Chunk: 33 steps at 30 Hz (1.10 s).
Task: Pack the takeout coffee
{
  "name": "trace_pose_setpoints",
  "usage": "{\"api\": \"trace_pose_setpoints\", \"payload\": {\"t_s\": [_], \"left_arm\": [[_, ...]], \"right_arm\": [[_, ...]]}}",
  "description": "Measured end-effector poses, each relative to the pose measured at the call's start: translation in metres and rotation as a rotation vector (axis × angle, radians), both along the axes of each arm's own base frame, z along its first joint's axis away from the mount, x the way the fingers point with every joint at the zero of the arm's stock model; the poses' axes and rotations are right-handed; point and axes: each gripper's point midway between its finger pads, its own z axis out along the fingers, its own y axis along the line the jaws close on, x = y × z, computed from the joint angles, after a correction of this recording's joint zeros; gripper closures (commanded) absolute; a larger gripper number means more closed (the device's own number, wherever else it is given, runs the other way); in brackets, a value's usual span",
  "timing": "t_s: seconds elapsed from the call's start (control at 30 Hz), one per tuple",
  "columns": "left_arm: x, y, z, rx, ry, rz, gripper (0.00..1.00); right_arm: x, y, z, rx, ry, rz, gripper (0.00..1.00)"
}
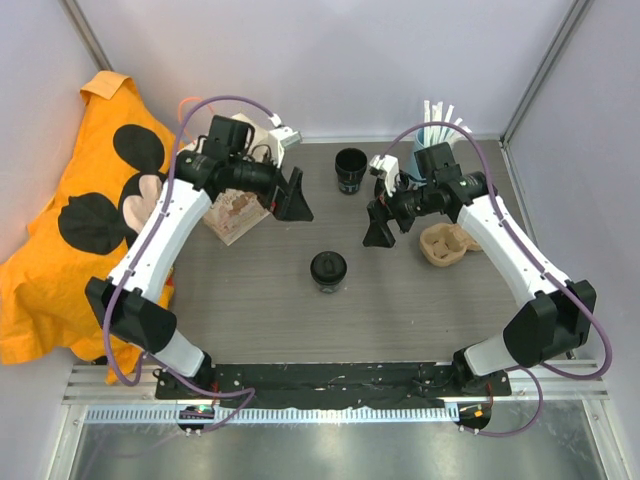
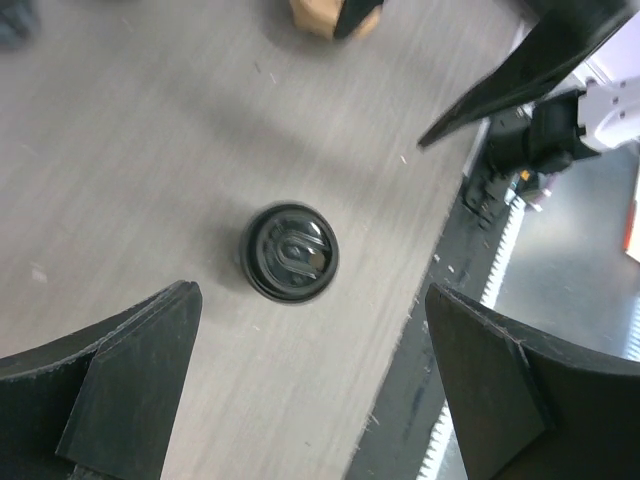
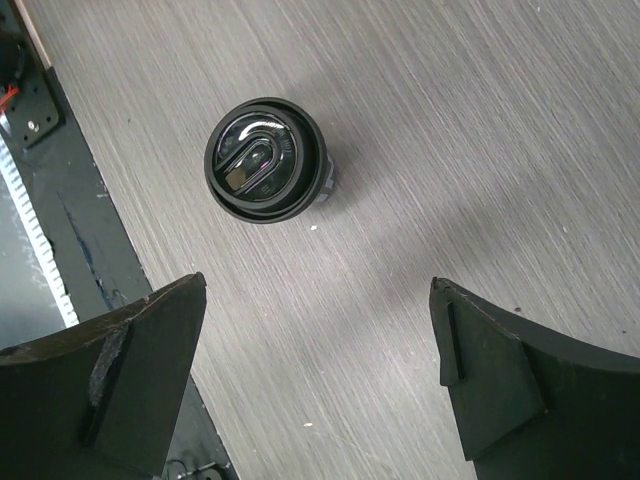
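mid-table, the lidded cup (image 1: 328, 270) stands upright on the grey table (image 1: 250, 300), apart from everything else. it is the coffee i'm after. its black lid is on, so i cannot tell what is in it. both wrist views look down on that lid (image 2: 290, 252) (image 3: 265, 160); it has a raised oval moulding, and any writing on it is too small for me to read.

at the back, an open cup (image 1: 350, 170), also black, stands upright. its inside is dark and i cannot tell the contents. further right, the blue cup (image 1: 435, 140) holds white straws (image 1: 440, 112). a tan tray (image 1: 445, 245) lies just beside the right arm. a tan bag (image 1: 235, 215) sits partly under the left arm, its contents hidden. off the left edge lies an orange cloth (image 1: 60, 250) with black mouse-head shapes.

left gripper (image 1: 292, 198) (image 2: 310, 380) hangs above the table, jaws spread wide, grasping nothing. right gripper (image 1: 380, 228) (image 3: 315, 380) likewise has its jaws released and apart, with the lidded cup below and clear of both.
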Motion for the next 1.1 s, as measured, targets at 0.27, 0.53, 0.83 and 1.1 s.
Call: {"api": "trace_pose_setpoints", "payload": {"t_s": [0.27,0.53,0.83,1.1], "left_arm": [[0.004,0.020,0.087,0.001,-0.285,0.106,0.00],[0.005,0.081,0.151,0.097,-0.551,0.395,0.00],[0.055,0.202,0.140,0.276,-0.480,0.902,0.00],[0.097,0.262,0.101,0.308,-0.310,1.064,0.00]], "right_arm": [[-0.003,0.005,0.006,-0.021,-0.034,0.037,0.01],[0.000,0.005,0.019,-0.015,-0.072,0.041,0.01],[-0.001,0.010,0.025,-0.003,-0.083,0.057,0.01],[-0.001,0.016,0.031,0.017,-0.091,0.076,0.01]]}}
